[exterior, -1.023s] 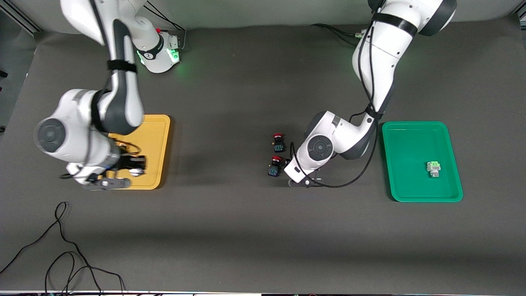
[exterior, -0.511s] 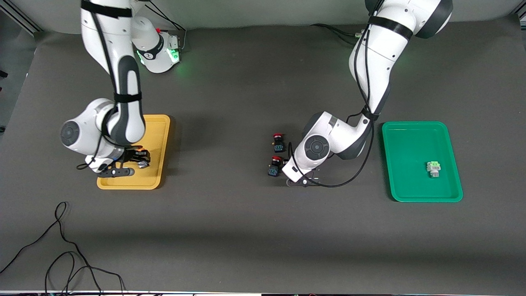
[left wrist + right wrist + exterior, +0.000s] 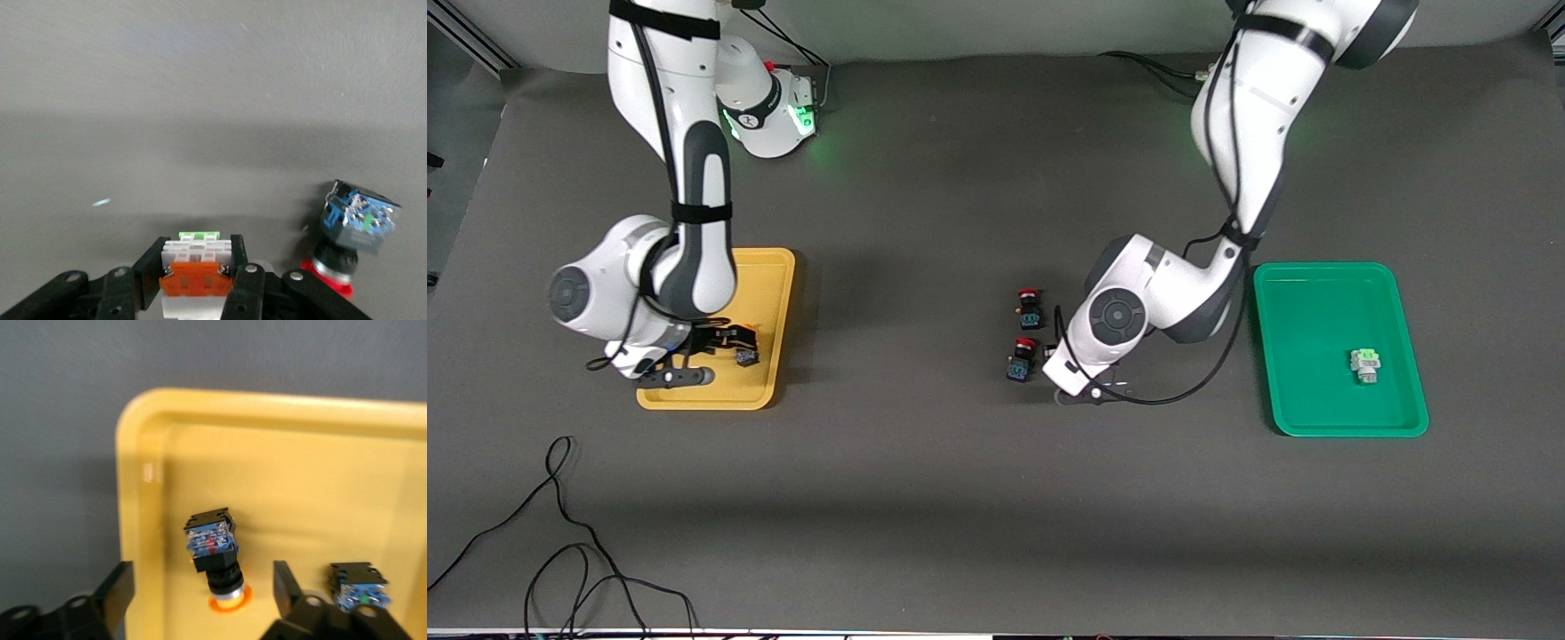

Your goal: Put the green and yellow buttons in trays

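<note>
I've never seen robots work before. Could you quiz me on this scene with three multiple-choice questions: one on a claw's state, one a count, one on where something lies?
1. The right claw over the yellow tray is: A open; B shut on a button; C shut on nothing.
2. Red buttons on the table: A one; B two; C four.
3. The green button that no claw holds lies: A in the yellow tray; B in the green tray; C beside the red buttons.

A: its fingers stand wide apart. B: two lie close together mid-table. B: it rests there alone.

2 red-capped buttons (image 3: pixel 1024 333) on the dark mat (image 3: pixel 925 498); loose black cable (image 3: pixel 560 533) near its edge.
</note>
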Controlling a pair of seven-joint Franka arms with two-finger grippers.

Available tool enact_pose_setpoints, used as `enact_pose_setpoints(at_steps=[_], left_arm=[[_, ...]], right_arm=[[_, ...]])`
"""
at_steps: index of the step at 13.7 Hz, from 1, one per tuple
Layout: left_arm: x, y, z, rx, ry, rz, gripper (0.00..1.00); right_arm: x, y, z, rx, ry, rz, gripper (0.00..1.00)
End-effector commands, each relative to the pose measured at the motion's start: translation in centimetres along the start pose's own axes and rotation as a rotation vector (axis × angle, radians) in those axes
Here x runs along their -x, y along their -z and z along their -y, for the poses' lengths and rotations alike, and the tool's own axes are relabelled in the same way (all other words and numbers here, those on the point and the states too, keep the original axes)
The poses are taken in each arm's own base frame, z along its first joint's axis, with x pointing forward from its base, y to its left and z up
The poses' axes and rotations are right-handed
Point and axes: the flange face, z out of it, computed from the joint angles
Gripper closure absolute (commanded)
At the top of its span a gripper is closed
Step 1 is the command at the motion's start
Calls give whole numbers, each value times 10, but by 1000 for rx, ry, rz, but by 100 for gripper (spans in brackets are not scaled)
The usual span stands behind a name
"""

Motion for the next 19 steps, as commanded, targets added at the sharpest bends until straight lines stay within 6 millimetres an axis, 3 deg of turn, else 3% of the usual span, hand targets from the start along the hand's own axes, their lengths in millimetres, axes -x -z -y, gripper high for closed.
enact_pose_setpoints(at_steps=[1, 3, 5, 6, 8, 10, 13, 16, 19], left_arm=[[-9, 95, 57, -53, 31, 58, 100], [-12, 155, 88, -76, -9, 98, 100], [-32, 202, 148, -62, -25, 123, 100], [-39, 219, 173, -55, -60, 127, 100], [-57, 230, 234, -74, -117, 124, 100], [-70, 222, 280, -99, -164, 129, 100], [-83, 194, 322, -133, -174, 136, 100], [-86, 147, 358, -124, -210, 103, 100], [-77, 107, 366, -116, -215, 74, 100]], right_arm=[[-17, 77, 15, 10, 15, 31, 0], [-23, 117, 25, -11, 33, 68, 0], [-26, 158, 35, 15, 64, 72, 0], [-25, 175, 41, 35, 62, 73, 0], [-22, 201, 61, 65, 76, 78, 0], [-18, 226, 72, 87, 90, 45, 0], [-17, 252, 85, 106, 110, 42, 0], [-13, 287, 99, 151, 95, 26, 0], [-8, 299, 96, 135, 83, 45, 0]])
